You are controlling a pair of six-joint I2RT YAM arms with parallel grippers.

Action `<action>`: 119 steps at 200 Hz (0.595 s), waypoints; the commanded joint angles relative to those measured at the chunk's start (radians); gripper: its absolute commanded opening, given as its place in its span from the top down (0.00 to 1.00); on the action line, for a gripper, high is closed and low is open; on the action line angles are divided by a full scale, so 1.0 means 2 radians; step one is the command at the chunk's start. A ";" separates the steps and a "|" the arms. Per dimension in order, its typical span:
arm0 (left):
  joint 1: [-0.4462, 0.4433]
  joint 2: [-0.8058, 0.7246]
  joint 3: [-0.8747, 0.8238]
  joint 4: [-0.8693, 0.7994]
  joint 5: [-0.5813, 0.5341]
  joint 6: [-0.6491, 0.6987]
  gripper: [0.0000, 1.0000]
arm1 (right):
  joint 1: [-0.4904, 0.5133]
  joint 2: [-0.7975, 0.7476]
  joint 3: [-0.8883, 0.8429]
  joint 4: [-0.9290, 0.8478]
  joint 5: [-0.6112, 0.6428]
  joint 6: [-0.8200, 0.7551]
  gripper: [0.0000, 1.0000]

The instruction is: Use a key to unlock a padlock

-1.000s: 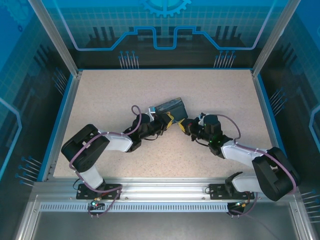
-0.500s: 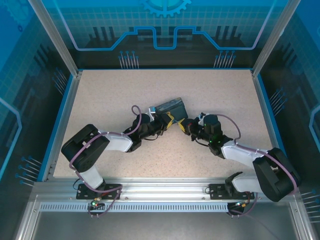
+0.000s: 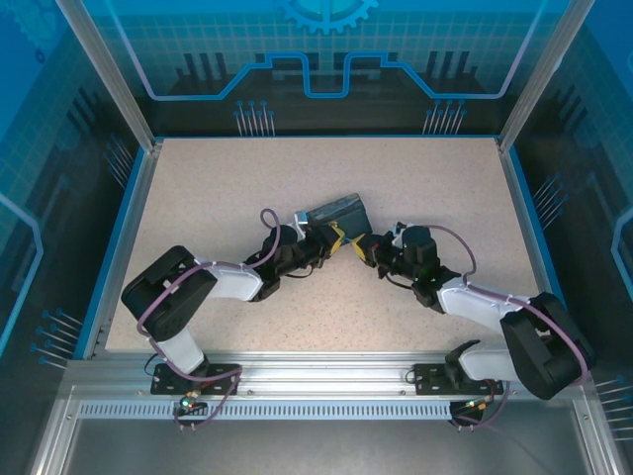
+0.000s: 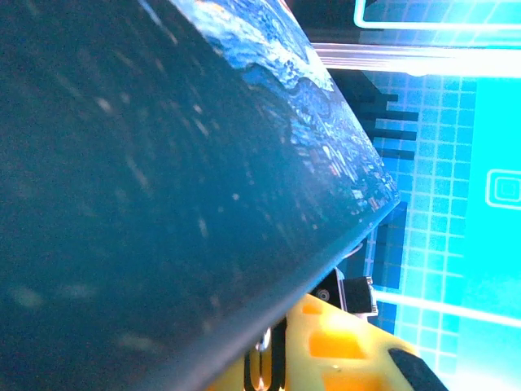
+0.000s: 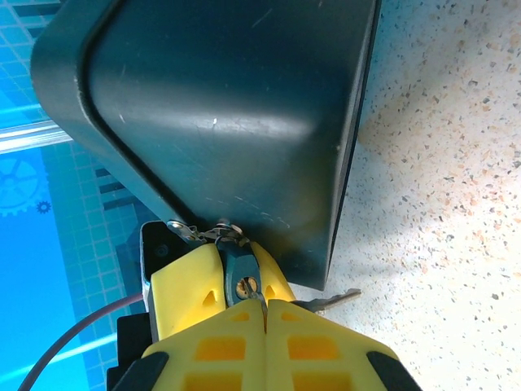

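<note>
Pinching padlock [image 5: 242, 275] beside dark box [image 5: 220, 106]

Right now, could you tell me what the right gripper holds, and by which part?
The right gripper is shut on the key, pinching it by the head end, beside the box.

Dark box [image 3: 336, 211], speckled tabletop [image 3: 227, 178] — blue walls [image 3: 326, 49]
</note>
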 commanded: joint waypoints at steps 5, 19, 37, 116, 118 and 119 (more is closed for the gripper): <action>-0.012 0.005 0.007 0.063 0.008 -0.006 1.00 | 0.009 0.013 -0.008 0.048 -0.002 -0.005 1.00; -0.012 0.009 0.005 0.076 0.008 -0.012 1.00 | 0.007 0.017 -0.016 0.065 -0.006 -0.006 1.00; -0.014 0.010 0.004 0.085 0.008 -0.017 1.00 | 0.004 0.024 -0.022 0.083 -0.013 -0.009 1.00; -0.016 -0.006 -0.009 0.088 0.008 -0.015 1.00 | -0.043 0.080 0.006 0.124 -0.093 -0.041 1.00; -0.017 -0.007 -0.009 0.087 0.008 -0.015 1.00 | -0.043 0.081 0.006 0.124 -0.093 -0.041 1.00; -0.016 -0.007 -0.009 0.087 0.008 -0.014 1.00 | -0.043 0.081 0.006 0.123 -0.093 -0.041 1.00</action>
